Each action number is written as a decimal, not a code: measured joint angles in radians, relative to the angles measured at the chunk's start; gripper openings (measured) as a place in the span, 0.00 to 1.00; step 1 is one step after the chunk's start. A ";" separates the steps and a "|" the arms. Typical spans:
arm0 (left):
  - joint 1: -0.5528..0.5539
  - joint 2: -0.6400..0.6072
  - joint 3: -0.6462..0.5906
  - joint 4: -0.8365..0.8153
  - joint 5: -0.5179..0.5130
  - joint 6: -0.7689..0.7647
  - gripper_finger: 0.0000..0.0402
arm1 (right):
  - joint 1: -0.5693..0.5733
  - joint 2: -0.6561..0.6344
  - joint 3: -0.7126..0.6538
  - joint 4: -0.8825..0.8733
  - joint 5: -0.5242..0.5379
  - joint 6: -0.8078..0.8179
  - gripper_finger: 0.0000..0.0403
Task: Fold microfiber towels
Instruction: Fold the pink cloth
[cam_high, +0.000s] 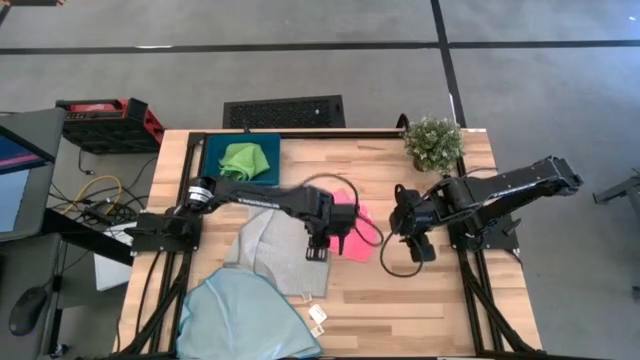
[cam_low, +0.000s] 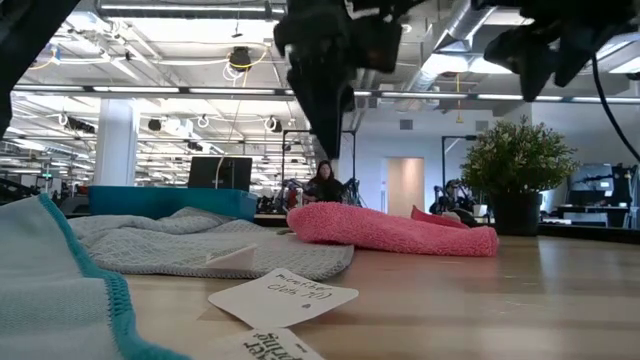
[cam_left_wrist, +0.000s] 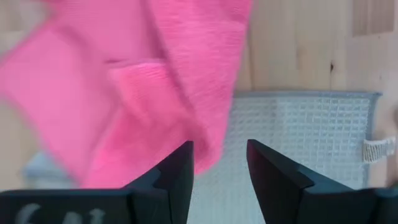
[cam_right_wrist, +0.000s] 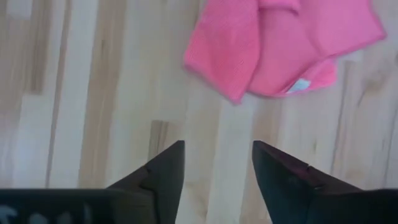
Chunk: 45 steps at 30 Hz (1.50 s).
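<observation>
Currently left tool (cam_high: 318, 247) open, empty, above the pink towel (cam_high: 352, 232) and grey towel (cam_high: 278, 252). Right tool (cam_high: 420, 248) open, empty, beside pink towel over bare worktop (cam_high: 440, 295).

Two dark jointed arms (cam_high: 270, 198) — black looping cables, white lettering along the left arm, blunt wedge-shaped black fingers (cam_left_wrist: 174, 180).

The left gripper (cam_high: 318, 247) hangs over the table middle, fingers apart. The right gripper (cam_high: 420, 248) is beside it, fingers apart too.
</observation>
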 joint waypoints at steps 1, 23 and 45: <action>0.013 -0.013 0.009 -0.012 0.000 0.000 0.35 | -0.010 0.000 0.000 0.011 0.001 0.003 0.53; 0.150 -0.336 0.021 -0.058 -0.127 -0.158 0.35 | -0.293 0.390 0.000 0.423 0.121 0.125 0.44; 0.150 -0.376 0.021 -0.073 -0.166 -0.176 0.35 | -0.340 0.574 0.009 0.438 0.102 0.131 0.32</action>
